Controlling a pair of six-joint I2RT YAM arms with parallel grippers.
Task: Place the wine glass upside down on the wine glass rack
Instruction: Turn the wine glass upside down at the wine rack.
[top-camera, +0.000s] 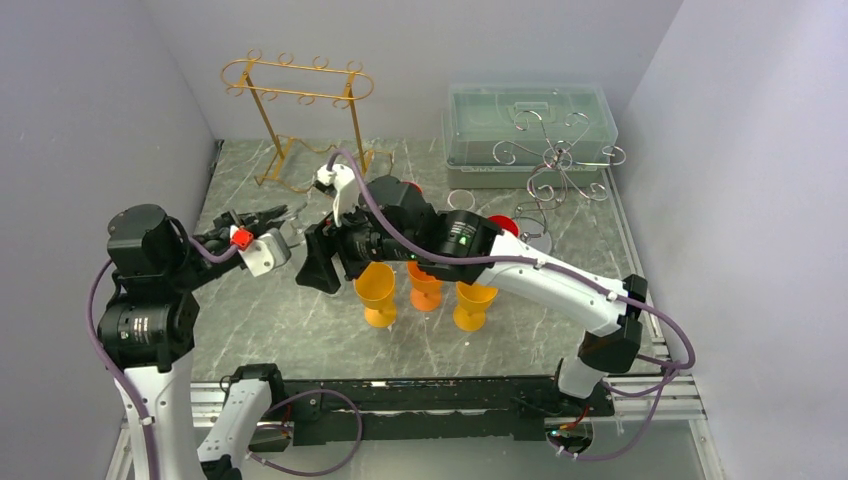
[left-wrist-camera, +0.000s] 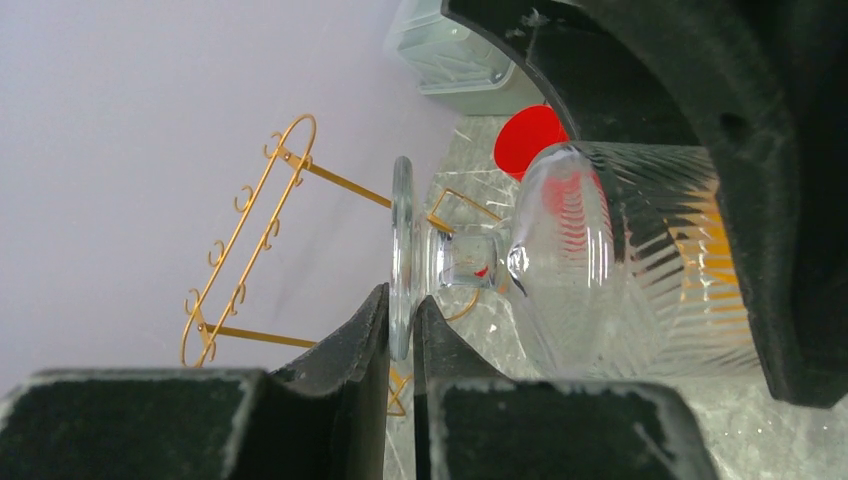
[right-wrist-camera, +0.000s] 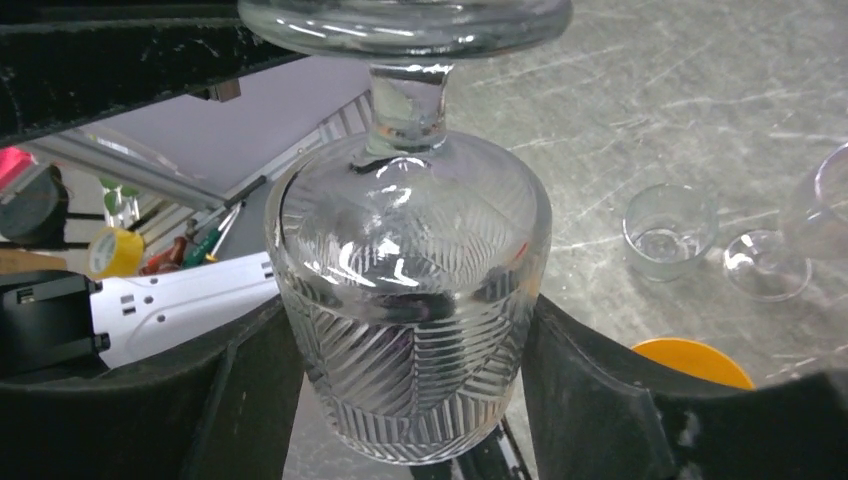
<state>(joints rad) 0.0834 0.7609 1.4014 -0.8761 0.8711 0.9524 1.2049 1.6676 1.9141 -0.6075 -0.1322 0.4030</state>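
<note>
The wine glass (left-wrist-camera: 570, 260) hangs in the air over the left half of the table (top-camera: 300, 340), upside down between the two arms, nearer the left edge than the right. The left gripper (left-wrist-camera: 400, 305) is nearly pressed together, pinching the rim of the glass's flat foot between its fingertips. The right gripper (right-wrist-camera: 410, 320) stands wide around the ribbed bowl, one finger against each side of it, so both claws have the glass. The foot faces up; the gold rack (top-camera: 300, 85) stands well apart near the far left corner. Three orange cups (top-camera: 424, 285) sit in a row at the middle of the table, under the right arm. A silver wire rack (top-camera: 560, 160) and a clear box (top-camera: 530, 115) stand by the far right corner.
</note>
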